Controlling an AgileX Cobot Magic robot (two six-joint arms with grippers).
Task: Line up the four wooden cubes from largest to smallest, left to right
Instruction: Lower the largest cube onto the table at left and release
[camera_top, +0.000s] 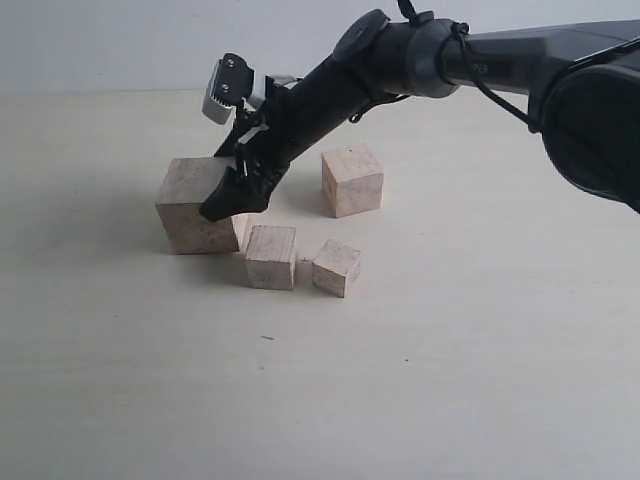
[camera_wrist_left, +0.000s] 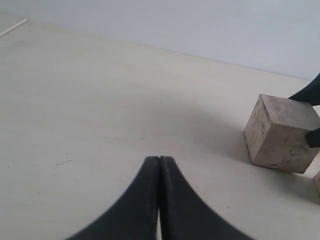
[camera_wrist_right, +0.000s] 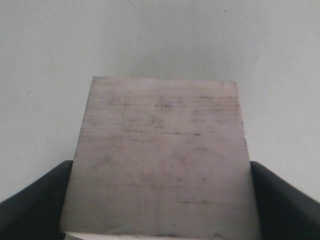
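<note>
Largest cube (camera_top: 198, 205) sits left of centre on table (camera_top: 450, 380), right gripper (camera_top: 232, 200) clamped on its sides. Left gripper (camera_wrist_left: 159, 163) pinched closed, empty. Second cube (camera_top: 352, 180) behind; third cube (camera_top: 272, 257) and smallest cube (camera_top: 336, 267) in front. Best: keep grip square, leave row space rightward.

Pale tabletop (camera_top: 450, 400); plain white wall (camera_top: 120, 40) behind.

1. The largest cube (camera_top: 190, 215) is pale, faintly grained wood. It sits upright, farthest left, clasped by the right gripper (camera_wrist_right: 161, 162).
2. The second cube (camera_top: 352, 180) stands apart, farther back and to the right, slightly turned.
3. The third cube (camera_top: 271, 257) sits at the largest's front right corner.
4. The smallest cube (camera_top: 336, 267) sits just right of the third, turned at an angle.
</note>
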